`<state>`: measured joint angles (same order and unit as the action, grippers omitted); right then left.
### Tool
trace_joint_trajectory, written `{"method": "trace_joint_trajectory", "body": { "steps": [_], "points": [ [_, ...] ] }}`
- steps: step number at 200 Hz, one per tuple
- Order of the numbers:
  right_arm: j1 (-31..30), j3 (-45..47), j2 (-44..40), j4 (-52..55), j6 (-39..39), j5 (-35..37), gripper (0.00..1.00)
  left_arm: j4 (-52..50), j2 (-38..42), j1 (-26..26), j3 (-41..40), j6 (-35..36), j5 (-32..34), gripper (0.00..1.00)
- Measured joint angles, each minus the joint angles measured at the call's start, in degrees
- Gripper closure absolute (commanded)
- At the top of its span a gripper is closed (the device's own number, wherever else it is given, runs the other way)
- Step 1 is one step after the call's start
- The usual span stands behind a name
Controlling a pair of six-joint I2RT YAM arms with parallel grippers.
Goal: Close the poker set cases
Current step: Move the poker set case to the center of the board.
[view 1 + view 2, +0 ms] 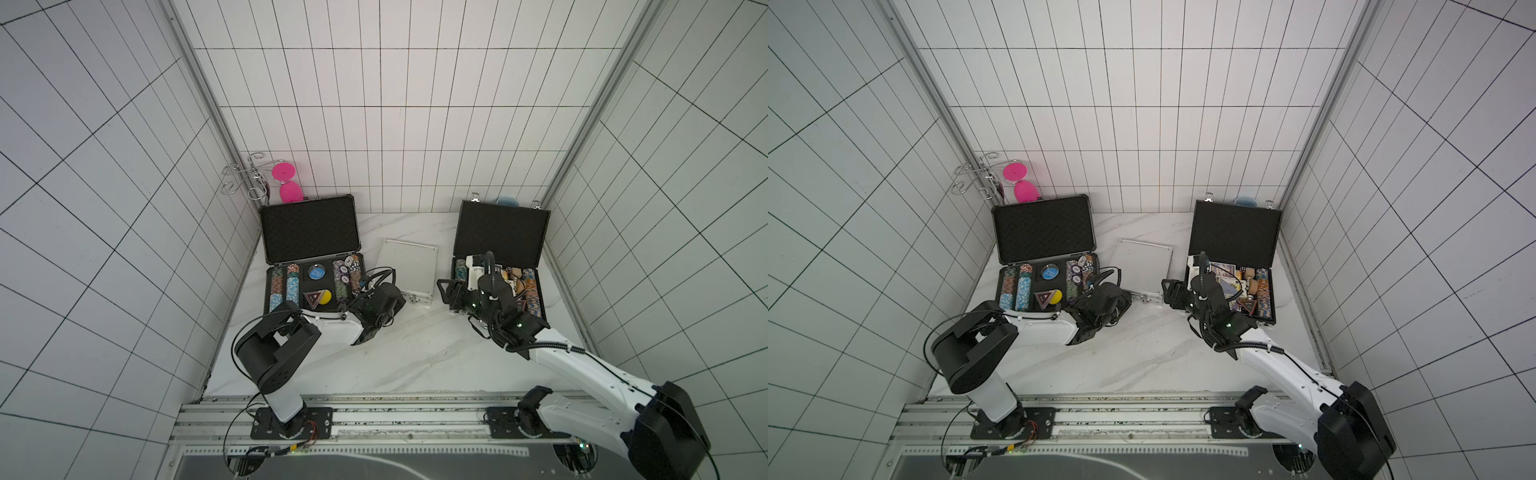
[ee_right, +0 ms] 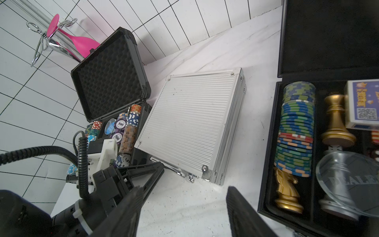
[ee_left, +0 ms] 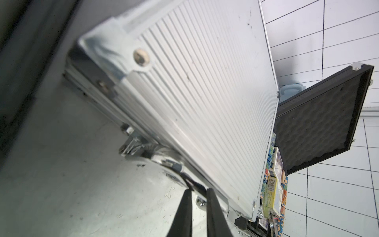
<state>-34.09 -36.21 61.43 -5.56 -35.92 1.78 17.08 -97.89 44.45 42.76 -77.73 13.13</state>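
Stiff hinged lids of the grey case and black case are judged best pushed at the free edge. The left claw is clenched; the right claw is released.

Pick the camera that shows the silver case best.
The right wrist view: the silver case shows whole, lid down, ribs and handle edge sharp. The left wrist view is too close, cropping and blurring it. In both top views it is small, its handle edge partly behind the left arm.

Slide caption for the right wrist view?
Closed silver case lying between the open dark grey case and open black case, chips showing in both.
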Motion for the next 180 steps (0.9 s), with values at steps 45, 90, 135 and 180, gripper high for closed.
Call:
{"method": "trace_joint_trajectory", "body": {
  "steps": [45,90,135,180],
  "points": [
    [0.00,0.02,-0.70,0.02,0.00,-0.20,0.33,1.57,-4.09,-0.37,1.51,0.42,-0.07,0.98],
    [0.00,0.02,-1.11,0.33,0.02,0.15,0.33,1.31,-7.69,-0.83,5.53,2.10,-0.98,0.98],
    [0.61,0.02,-1.88,1.49,0.02,1.25,0.33,1.42,-11.87,-2.14,10.69,4.83,-3.67,0.98],
    [1.49,0.02,-3.54,2.10,0.02,2.21,0.33,-0.50,-14.60,-2.97,15.65,7.26,-6.01,0.98]
  ]
}}
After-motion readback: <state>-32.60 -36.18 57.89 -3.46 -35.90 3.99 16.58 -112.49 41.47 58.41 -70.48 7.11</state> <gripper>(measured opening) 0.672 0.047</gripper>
